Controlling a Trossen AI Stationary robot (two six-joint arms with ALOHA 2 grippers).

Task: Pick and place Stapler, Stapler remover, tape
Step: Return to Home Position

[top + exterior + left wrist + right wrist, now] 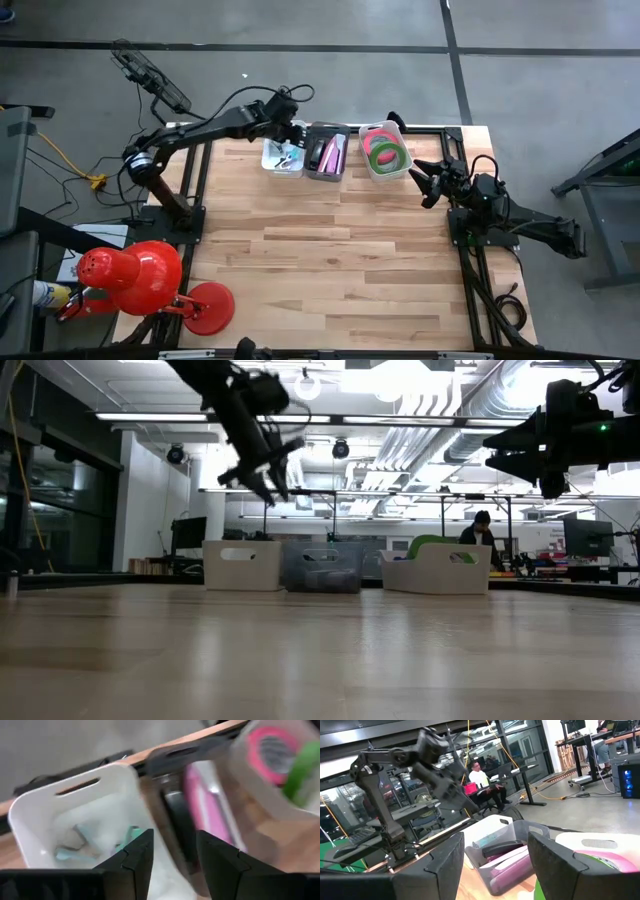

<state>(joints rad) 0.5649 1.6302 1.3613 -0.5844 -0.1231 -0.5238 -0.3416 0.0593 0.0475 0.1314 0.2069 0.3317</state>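
left gripper [297, 132] hovered released over white bin [267, 156], 12 o'clock, staple removers [70, 854] already delivered inside; right gripper [424, 181] sat spread, empty, 3 o'clock.

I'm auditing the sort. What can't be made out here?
Staple removers in the left white bin, under the left gripper: left wrist view blurred, high view too small to count.
Three bins: low view, walls mostly hide contents.
Tape, near the right gripper: right wrist view, edge cuts it.
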